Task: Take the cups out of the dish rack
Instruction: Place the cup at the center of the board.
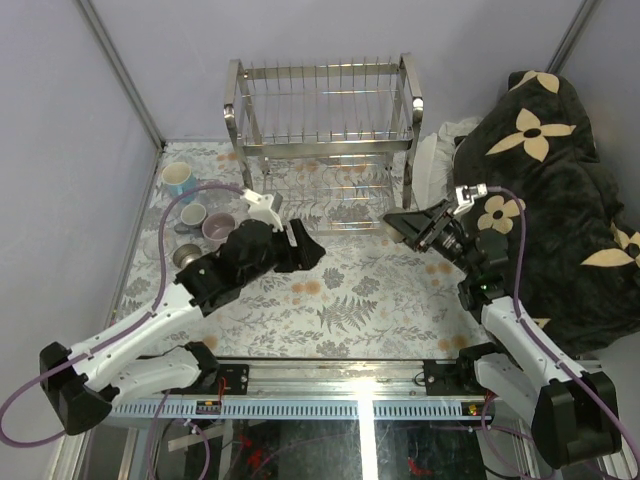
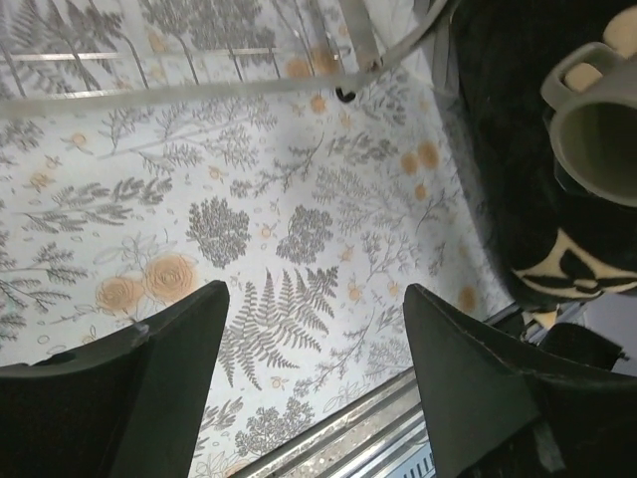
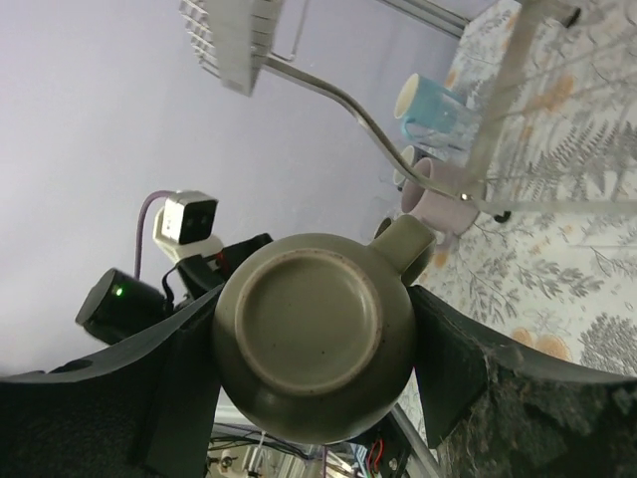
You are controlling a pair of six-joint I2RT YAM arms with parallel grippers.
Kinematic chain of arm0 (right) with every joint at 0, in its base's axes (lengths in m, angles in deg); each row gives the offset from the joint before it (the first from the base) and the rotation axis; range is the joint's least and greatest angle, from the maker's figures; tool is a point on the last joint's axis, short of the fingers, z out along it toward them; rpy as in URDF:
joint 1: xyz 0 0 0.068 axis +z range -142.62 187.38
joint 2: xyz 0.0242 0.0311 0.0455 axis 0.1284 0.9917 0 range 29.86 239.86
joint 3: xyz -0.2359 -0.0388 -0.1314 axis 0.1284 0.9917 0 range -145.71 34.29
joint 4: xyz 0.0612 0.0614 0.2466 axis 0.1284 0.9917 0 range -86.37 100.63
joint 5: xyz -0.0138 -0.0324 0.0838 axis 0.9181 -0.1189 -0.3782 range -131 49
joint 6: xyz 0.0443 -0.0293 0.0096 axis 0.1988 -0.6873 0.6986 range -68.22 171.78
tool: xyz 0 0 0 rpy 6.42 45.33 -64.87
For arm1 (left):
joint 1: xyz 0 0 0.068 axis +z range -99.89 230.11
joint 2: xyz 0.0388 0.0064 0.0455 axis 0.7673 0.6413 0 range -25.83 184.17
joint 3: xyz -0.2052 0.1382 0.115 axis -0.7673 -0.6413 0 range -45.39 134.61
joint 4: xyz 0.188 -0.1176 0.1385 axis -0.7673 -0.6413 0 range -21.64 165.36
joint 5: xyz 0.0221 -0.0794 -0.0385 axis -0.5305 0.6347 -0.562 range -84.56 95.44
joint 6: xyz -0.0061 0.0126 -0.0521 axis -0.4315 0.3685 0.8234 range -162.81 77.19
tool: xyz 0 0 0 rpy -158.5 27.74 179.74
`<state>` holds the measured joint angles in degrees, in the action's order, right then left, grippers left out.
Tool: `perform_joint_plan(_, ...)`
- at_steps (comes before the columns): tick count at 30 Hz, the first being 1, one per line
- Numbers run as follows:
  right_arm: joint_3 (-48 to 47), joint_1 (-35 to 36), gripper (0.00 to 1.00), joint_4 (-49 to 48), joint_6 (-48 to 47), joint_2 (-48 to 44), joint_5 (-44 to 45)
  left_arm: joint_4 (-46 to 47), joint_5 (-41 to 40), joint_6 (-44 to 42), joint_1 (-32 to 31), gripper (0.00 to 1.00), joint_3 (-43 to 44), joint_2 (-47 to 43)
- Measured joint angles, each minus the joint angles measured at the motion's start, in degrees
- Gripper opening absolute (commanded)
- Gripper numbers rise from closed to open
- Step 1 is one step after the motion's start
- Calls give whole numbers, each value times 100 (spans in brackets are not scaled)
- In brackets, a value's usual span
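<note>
The chrome wire dish rack [image 1: 320, 110] stands at the back centre, and no cups show in it. My right gripper [image 1: 405, 228] is in front of the rack's right end, shut on the olive-grey mug [image 3: 314, 334], whose base faces the right wrist camera. The mug also shows in the left wrist view [image 2: 597, 129]. My left gripper [image 1: 305, 250] is open and empty over the patterned cloth [image 2: 299, 229]. On the table's left stand the light blue mug [image 1: 178, 178], the grey-blue cup [image 1: 192, 215], the pale lilac mug [image 1: 218, 230] and a dark cup [image 1: 185, 255].
A black cloth with cream flowers [image 1: 560, 180] is heaped at the right, with white dishes [image 1: 432, 165] beside the rack. The rack's lower wires [image 2: 199, 90] run just beyond my left gripper. A metal rail [image 1: 360, 375] runs along the near edge.
</note>
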<state>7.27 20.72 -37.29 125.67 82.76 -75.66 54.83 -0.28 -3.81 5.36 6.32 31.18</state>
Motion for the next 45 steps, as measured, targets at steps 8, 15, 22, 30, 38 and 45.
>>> perform_joint_plan(8,1270,0,0,-787,463,-63,361,667,-1115,157,-1360,70,-673,-44)
perform_joint_plan(15,1351,0,0,-804,485,-260,584,1746,-1829,188,-1843,71,-1460,-155)
perform_joint_plan(22,1495,0,0,-1130,831,-168,660,2924,-2514,-468,-2852,73,-1646,437)
perform_joint_plan(30,1506,0,0,-1134,942,-149,573,4441,-2802,-1668,-3392,73,-1637,1217)
perform_joint_plan(38,1552,0,0,-1255,1141,-122,496,5633,-2743,-2649,-3499,74,-1550,1502)
perform_joint_plan(45,1554,0,0,-1187,1185,-348,501,6220,-2697,-3303,-3504,76,-1432,1834)
